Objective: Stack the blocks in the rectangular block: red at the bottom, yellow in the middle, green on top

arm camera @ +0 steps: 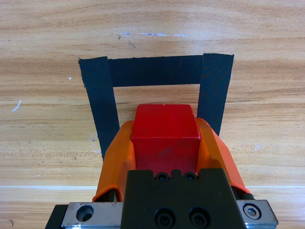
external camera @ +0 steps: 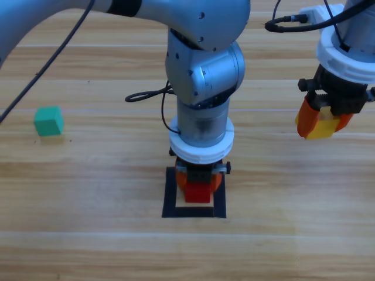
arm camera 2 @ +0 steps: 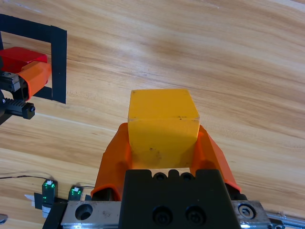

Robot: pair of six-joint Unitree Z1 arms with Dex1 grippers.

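From above, the grey left arm's wrist covers the far side of the flat black tape outline (external camera: 170,196) and most of the small red cube (external camera: 198,192); only its near face peeks out. The left wrist view loses the tape's near side behind the left gripper (arm camera: 166,143), so whether the cube touches the wood can't be told. At right, the right gripper (external camera: 321,124) hides most of the small yellow cube (external camera: 322,127).

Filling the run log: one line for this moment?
left gripper: shut on red cube, over tape outline | right gripper: shut on yellow cube, aloft | green cube: table left
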